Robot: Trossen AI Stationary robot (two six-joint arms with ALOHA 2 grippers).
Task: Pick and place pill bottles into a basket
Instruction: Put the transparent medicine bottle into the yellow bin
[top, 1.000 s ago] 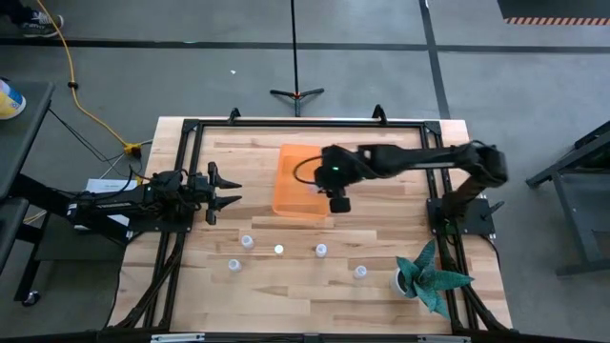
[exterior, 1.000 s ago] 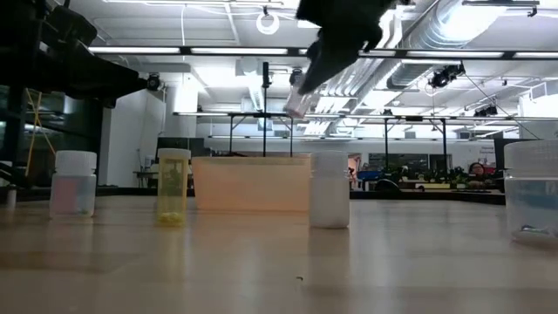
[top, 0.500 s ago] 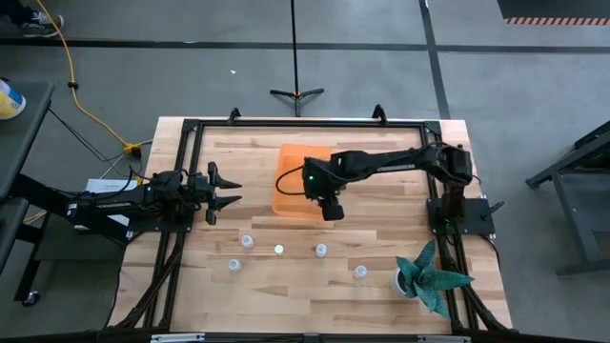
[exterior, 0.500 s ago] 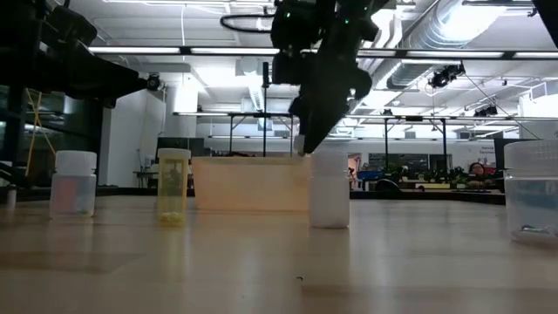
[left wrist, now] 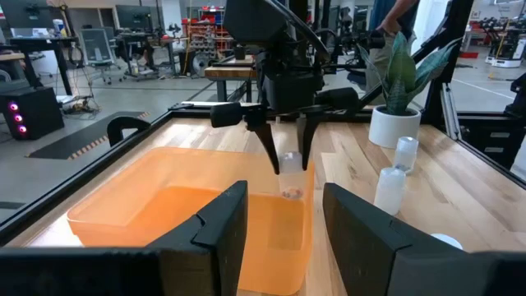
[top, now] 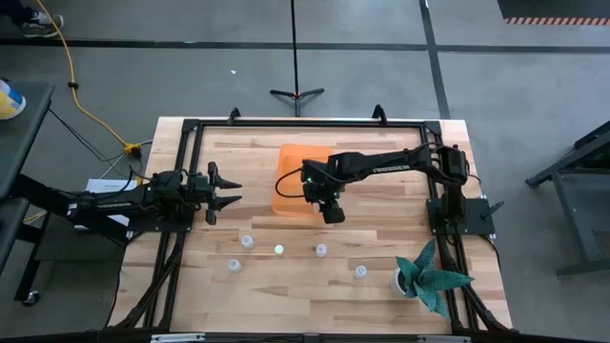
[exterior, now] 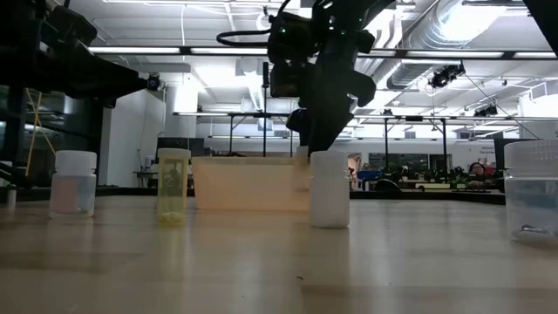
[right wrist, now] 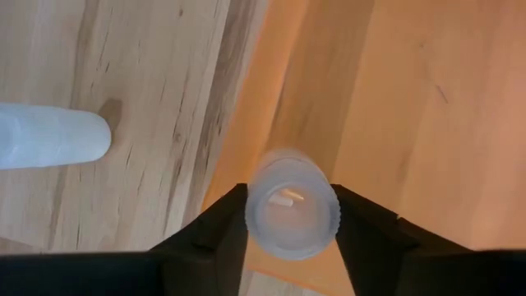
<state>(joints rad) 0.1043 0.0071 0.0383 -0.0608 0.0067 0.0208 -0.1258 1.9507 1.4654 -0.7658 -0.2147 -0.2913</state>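
Observation:
The orange basket (top: 291, 181) stands in the middle of the table, toward the far side. My right gripper (top: 330, 210) hangs over its near right corner, opening around a small whitish pill bottle (right wrist: 292, 205), which also shows in the left wrist view (left wrist: 289, 164). Several more pill bottles stand upright on the wood nearer the front edge, among them bottles at the left (top: 247, 242) and the right (top: 360, 272). My left gripper (top: 229, 193) is open and empty at the table's left side, pointing at the basket (left wrist: 164, 205). My right gripper has the bottle's upper end (left wrist: 289, 158) between its two fingers, one on each side (right wrist: 234, 215). The fingers come from above, pointing down. The bottle hangs upright, its lower end inside the basket just behind the wall; whether it touches the floor I cannot tell.
A white pot with a teal plant (top: 410, 278) stands at the near right corner. A black frame (top: 191, 129) runs around the table's edges. In the low view a bottle (exterior: 330, 189) stands in front of the basket (exterior: 248, 183).
My right gripper has gone down and a little toward the table's front edge with the bottle, from high above the basket's near right corner until the bottle dips to the basket's rim. It is opening around the bottle, which stays upright.

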